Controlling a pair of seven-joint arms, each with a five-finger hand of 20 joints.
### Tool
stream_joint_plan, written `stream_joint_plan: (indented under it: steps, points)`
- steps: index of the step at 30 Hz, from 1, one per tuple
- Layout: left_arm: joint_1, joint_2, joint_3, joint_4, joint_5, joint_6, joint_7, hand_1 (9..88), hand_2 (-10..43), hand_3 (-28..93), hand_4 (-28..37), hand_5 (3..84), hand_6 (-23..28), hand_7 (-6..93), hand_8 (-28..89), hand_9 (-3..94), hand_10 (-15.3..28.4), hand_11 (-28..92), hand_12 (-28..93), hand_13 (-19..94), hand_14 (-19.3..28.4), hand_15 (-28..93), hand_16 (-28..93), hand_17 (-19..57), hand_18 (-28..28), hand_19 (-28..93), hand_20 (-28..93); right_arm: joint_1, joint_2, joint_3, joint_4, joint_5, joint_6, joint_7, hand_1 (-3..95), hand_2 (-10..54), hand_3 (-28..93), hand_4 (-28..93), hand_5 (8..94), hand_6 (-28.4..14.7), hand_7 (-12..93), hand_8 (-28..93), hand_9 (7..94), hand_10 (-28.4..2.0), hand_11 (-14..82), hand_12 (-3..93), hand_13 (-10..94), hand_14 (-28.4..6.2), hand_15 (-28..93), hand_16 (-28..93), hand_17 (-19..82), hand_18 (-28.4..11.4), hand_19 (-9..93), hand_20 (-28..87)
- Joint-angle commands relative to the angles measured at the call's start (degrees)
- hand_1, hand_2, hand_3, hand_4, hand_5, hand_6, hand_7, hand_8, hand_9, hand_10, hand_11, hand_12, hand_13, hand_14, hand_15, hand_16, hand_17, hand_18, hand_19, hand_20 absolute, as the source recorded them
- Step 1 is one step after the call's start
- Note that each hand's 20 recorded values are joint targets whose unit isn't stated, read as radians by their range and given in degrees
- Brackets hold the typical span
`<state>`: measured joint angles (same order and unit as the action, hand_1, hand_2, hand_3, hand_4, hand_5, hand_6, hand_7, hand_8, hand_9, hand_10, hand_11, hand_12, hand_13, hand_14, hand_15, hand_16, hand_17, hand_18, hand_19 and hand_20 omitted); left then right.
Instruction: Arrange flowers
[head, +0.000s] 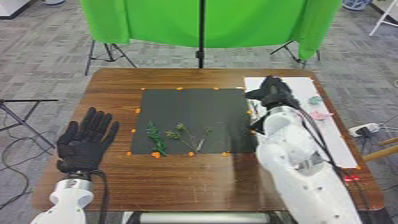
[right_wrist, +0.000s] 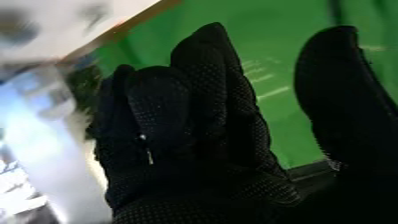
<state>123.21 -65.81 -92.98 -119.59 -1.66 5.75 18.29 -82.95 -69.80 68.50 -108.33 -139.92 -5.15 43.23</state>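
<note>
Flower stems (head: 154, 136), leafy, on black mat (head: 182, 107); nubbly right robot hand (head: 275, 92), thumb apart.

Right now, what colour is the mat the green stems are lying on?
The mat is dark grey, close to black; the head view shows it best.
</note>
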Motion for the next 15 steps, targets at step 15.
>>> stream_joint_plan:
  steps: [15]
  points:
    - [0.3,-0.35,0.90,-0.12,-1.02,0.42,-0.03,28.2,16.3,80,-28.3,52.5,10.3,13.8,-9,44.7,16.6,24,13,33,16.5,39,-7,-7.4,13.8,38,13,3.3,2.1,-1.9,11.0,-4.3,-11.4,1.2,35.8,-9.5,58,-28,61.2,-11.1,6,-9,68.0,-19.7,54.6,29.4,65,-17.2,74,31,32,-28.4,88,32]
